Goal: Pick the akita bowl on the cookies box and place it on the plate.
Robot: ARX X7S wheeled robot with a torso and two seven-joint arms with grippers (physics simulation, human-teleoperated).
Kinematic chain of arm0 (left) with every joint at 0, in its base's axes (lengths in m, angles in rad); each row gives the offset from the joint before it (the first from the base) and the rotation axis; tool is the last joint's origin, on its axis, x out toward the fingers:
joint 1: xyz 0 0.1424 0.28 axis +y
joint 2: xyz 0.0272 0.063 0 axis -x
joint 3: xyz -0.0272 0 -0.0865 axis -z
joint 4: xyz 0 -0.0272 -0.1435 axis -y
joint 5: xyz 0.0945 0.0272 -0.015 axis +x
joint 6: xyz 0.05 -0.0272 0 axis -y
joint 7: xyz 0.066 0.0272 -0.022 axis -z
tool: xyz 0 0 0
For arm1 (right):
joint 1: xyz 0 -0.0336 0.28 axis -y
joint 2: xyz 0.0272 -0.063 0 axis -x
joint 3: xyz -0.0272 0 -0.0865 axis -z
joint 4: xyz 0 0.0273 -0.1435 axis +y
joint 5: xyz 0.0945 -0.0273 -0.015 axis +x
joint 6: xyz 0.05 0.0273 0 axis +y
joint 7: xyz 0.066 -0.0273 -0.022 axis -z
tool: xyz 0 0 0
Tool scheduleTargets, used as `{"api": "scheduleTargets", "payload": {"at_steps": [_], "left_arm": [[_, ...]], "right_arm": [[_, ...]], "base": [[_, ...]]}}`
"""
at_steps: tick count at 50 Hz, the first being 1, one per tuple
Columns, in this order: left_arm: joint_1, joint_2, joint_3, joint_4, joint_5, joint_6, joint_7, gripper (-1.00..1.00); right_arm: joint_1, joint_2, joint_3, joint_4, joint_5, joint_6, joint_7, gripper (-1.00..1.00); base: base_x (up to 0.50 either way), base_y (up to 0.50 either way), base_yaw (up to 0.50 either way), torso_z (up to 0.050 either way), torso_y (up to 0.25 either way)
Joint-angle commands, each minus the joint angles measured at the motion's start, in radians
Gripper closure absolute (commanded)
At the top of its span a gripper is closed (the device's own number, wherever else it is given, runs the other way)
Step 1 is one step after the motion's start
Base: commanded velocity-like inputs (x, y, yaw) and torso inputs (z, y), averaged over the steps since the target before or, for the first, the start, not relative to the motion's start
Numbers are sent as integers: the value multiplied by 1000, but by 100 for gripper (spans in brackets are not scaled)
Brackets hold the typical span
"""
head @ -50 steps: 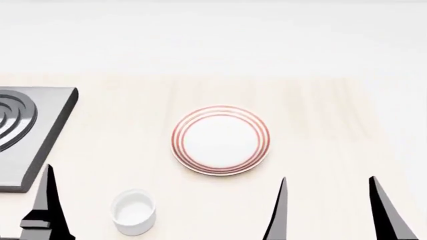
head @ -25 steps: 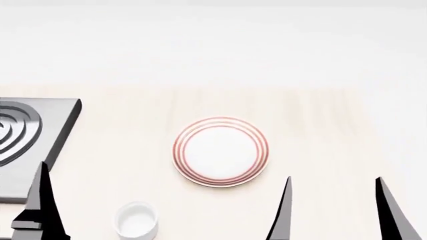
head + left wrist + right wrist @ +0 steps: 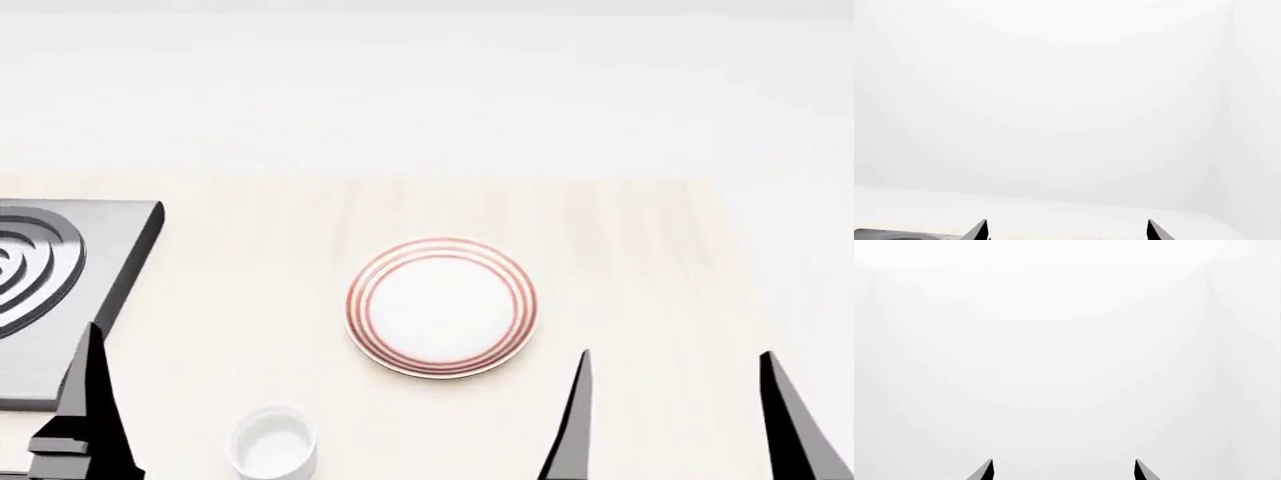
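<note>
The plate (image 3: 442, 307), white with thin red rings at its rim, lies empty in the middle of the pale wooden table (image 3: 641, 260). The akita bowl and the cookies box are out of view in every frame. My right gripper (image 3: 674, 360) is open near the front edge, to the right of the plate and nearer than it, with nothing between its fingers. Its wrist view also shows the right gripper (image 3: 1063, 462) wide apart against a blank white wall. My left gripper (image 3: 1067, 222) is open and empty too. In the head view only one of its fingers (image 3: 91, 400) shows, at the lower left.
A dark grey stove top (image 3: 54, 290) with ringed burners sits at the left edge of the table. A small plain white cup (image 3: 272, 443) stands near the front, between the left finger and the plate. A white wall rises behind the table.
The head view has shifted, so the plate, stove and cup sit lower in the picture than a second ago. Both grippers stay open.
</note>
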Motion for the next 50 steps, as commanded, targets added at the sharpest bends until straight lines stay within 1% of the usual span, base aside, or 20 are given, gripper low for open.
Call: {"api": "scheduleTargets", "payload": {"at_steps": [1, 22, 50], "left_arm": [[4, -4, -2, -10, -5, 15, 1, -100], [8, -11, 0, -21, 0, 36, -4, -100], [12, -19, 6, -22, 10, 58, -16, -100]], "right_arm": [[1, 7, 4, -1, 9, 0, 6, -100], [-4, 15, -4, -2, 5, -11, 14, -100], [-6, 26, -7, -1, 8, -20, 25, -100]], "base": [[0, 0, 0, 0, 0], [0, 0, 0, 0, -5], [0, 0, 0, 0, -250]]}}
